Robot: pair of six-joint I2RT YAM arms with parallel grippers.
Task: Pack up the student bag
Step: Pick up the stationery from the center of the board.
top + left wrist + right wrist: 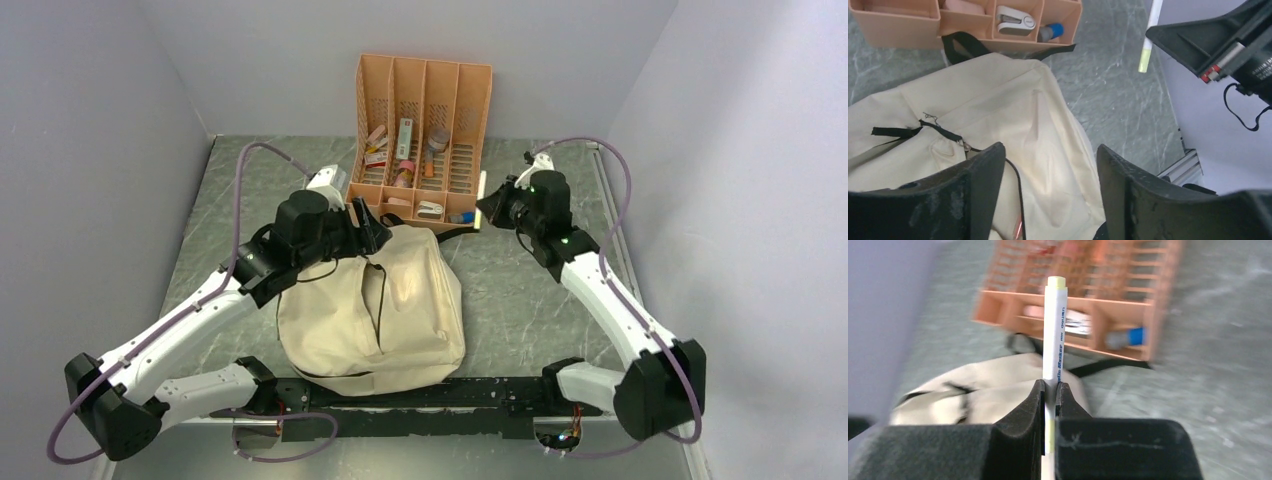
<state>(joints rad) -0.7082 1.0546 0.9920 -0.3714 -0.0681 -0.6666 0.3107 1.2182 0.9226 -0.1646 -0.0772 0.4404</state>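
Marbled tabletop [540,300]; right claw [1050,386] grips white pen [1054,330] (blue print: "Marker").

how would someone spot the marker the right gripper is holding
Find the orange desk organiser at the back; the right gripper hangs off its near right corner. Shut in it is a slim white marker; its pale yellow cap and blue lettering set it apart.

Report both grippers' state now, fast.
Left gripper: open, nothing between its fingers, over the bag.
Right gripper: closed on a white marker.
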